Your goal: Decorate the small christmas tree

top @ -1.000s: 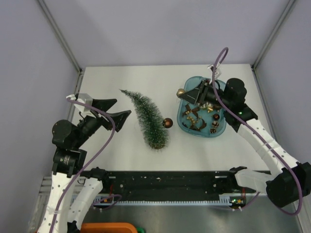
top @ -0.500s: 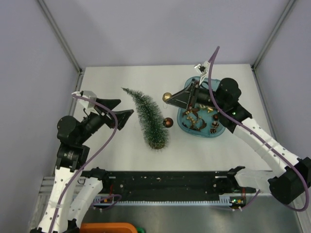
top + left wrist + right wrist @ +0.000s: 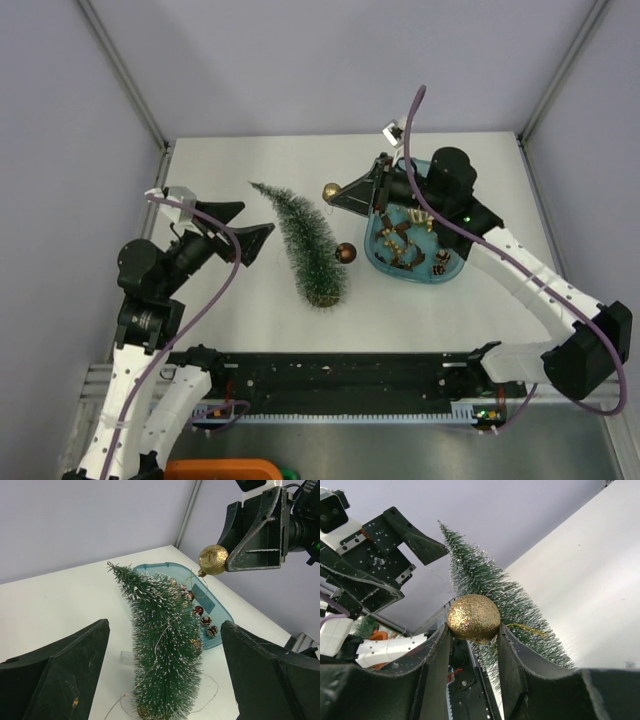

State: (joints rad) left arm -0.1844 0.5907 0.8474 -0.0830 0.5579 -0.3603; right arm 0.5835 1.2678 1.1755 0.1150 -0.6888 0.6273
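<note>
The small christmas tree [image 3: 308, 243] stands near the table's middle, dark green with frosted tips and a thin wire wound round it; it also shows in the left wrist view [image 3: 161, 650] and the right wrist view [image 3: 485, 585]. My right gripper [image 3: 334, 193] is shut on a gold glitter ball [image 3: 329, 191], held in the air just right of the treetop, seen close in the right wrist view [image 3: 473, 618] and the left wrist view [image 3: 213, 560]. My left gripper [image 3: 242, 228] is open and empty, left of the tree, its jaws wide on either side of it in its wrist view.
A translucent blue oval tray [image 3: 376, 257] right of the tree holds several small ornaments, bows and pine cones. A dark red-brown ball [image 3: 345, 253] hangs at the tree's right side. A small clear box [image 3: 125, 656] lies behind the tree. Frame posts stand at the back corners.
My right gripper has carried the gold ball slightly up and leftward to beside the treetop. My left gripper shifted slightly up and toward the tree early on, then held still.
</note>
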